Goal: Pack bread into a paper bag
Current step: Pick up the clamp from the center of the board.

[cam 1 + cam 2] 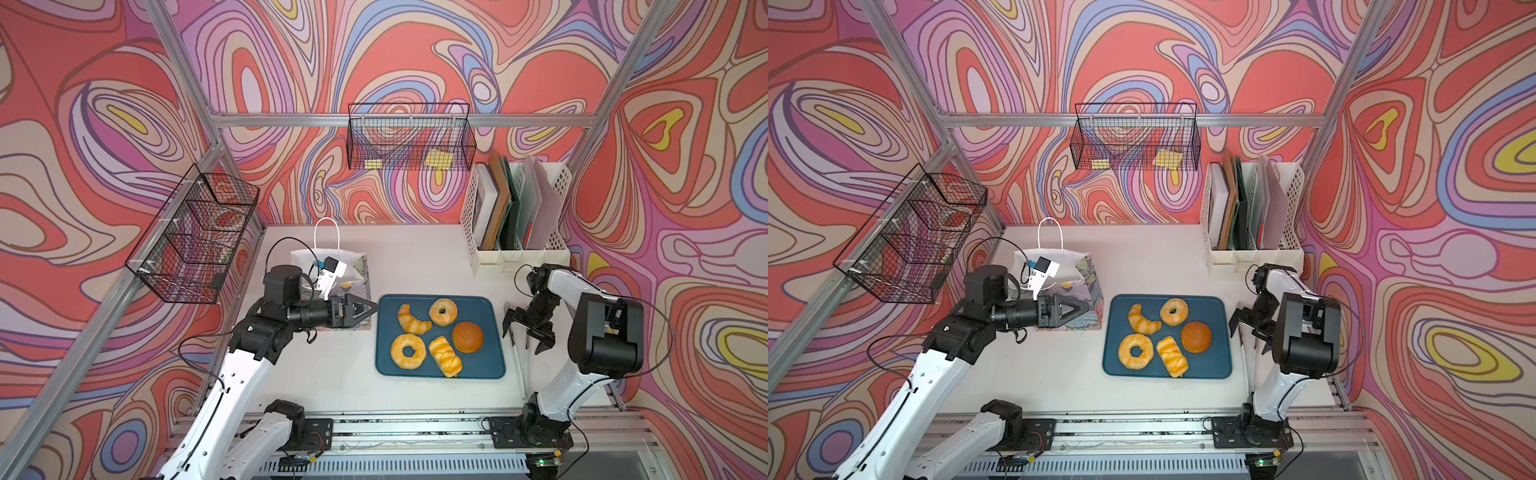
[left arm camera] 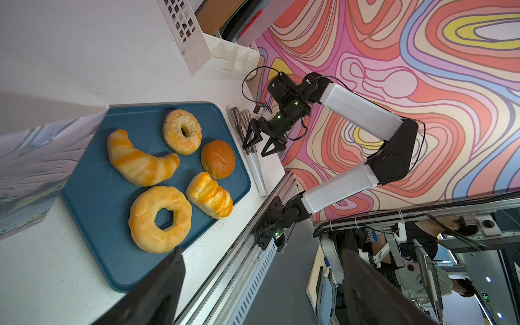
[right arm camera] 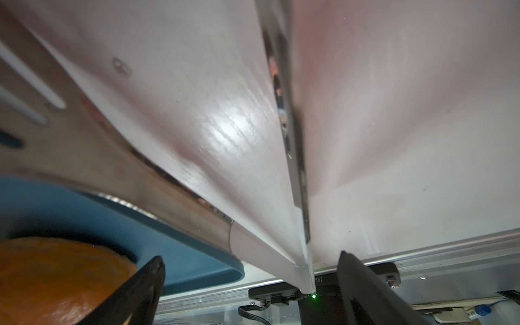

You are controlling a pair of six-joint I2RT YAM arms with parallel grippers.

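Observation:
Five pieces of bread lie on a blue tray (image 1: 492,370): a croissant (image 1: 412,320), two ring doughnuts (image 1: 443,311) (image 1: 408,351), a striped twisted roll (image 1: 444,357) and a brown bun (image 1: 468,336). The paper bag (image 1: 359,272) stands upright left of the tray, flower print outside, white inside. My left gripper (image 1: 370,309) hovers open in front of the bag, pointing at the tray, nothing between its fingers. My right gripper (image 1: 524,338) is open just right of the tray, low over a pair of tongs (image 1: 520,370) whose arms run between its fingers (image 3: 365,289).
A white perforated file rack (image 1: 519,249) with folders stands at the back right. Black wire baskets hang on the left wall (image 1: 195,241) and the back wall (image 1: 411,137). The arms' mounting rail (image 1: 415,432) runs along the table's front edge.

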